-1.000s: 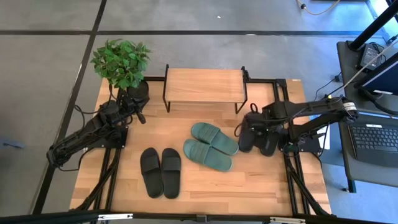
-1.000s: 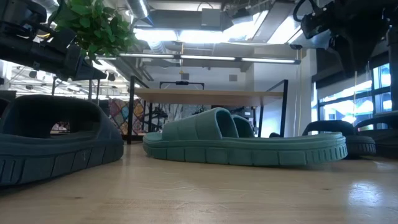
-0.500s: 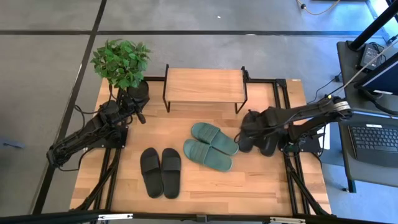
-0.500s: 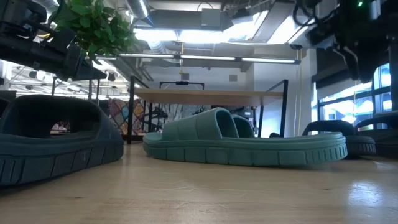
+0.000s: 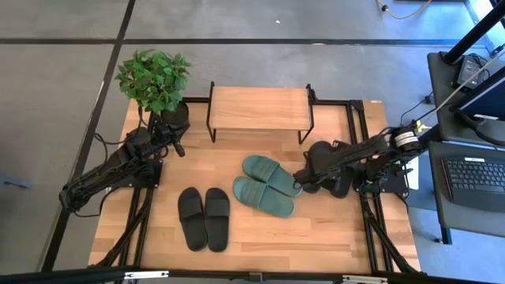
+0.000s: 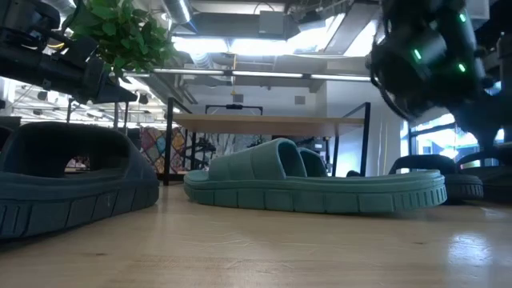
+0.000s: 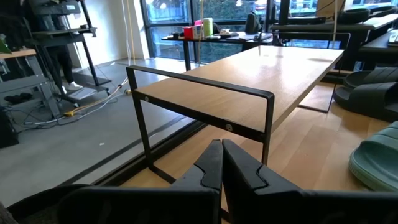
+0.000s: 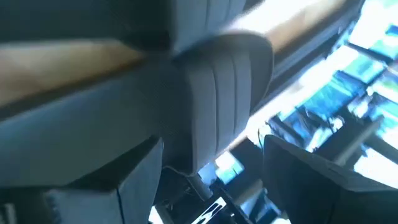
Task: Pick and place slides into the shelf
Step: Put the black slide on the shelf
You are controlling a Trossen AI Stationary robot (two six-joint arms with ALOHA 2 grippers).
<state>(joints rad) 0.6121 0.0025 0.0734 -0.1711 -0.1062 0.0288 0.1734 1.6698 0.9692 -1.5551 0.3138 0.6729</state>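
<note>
Shelf (image 5: 259,108) front open; green slides (image 5: 268,184) and right hand (image 5: 304,175) crowding the approach.

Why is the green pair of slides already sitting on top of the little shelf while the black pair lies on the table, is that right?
Not quite. The high view shows the green pair lying on the table in front of the shelf, whose top board is bare. The black pair does lie on the table.

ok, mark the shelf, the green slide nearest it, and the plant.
shelf (image 5: 259,107), high view, middle of its wooden top board.
green slide (image 5: 271,175), high view, on its strap.
plant (image 5: 154,79), high view, centre of the leaves.
</note>
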